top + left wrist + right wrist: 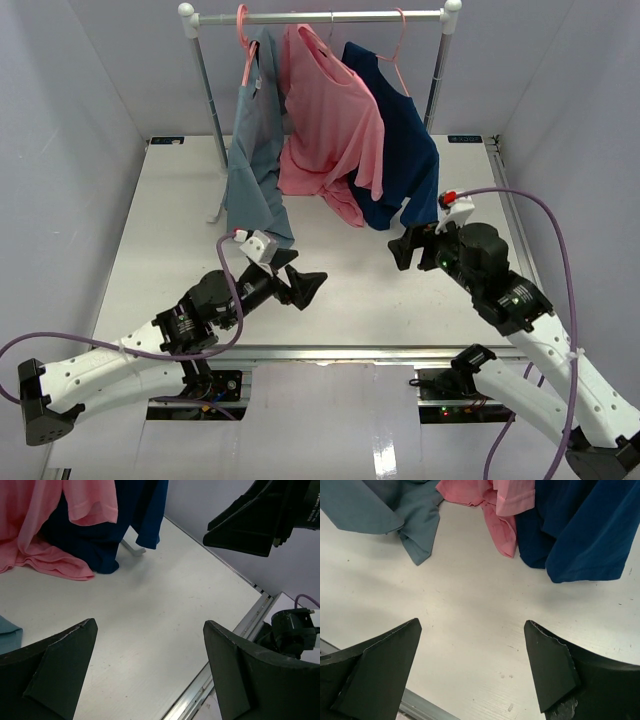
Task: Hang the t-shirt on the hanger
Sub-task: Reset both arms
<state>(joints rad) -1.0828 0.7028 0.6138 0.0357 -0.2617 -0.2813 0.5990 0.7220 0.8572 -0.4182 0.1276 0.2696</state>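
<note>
The salmon-pink t-shirt (330,120) hangs from the rail between the two other shirts, its hem bunched on the table. Only the thin hook of its hanger (330,30) shows above the collar; the rest is hidden under the cloth. The shirt also shows in the left wrist view (50,510) and the right wrist view (497,515). My left gripper (305,285) (150,625) is open and empty, high over the table in front of the shirts. My right gripper (408,247) (472,624) is open and empty, just in front of the navy shirt.
The grey-blue shirt (255,150) (380,505) hangs left and the navy shirt (400,160) (100,540) (580,525) right, each on a pink hanger. The rack's rail (320,17) and posts stand at the back. A metal edge strip (235,640) runs along the table's front.
</note>
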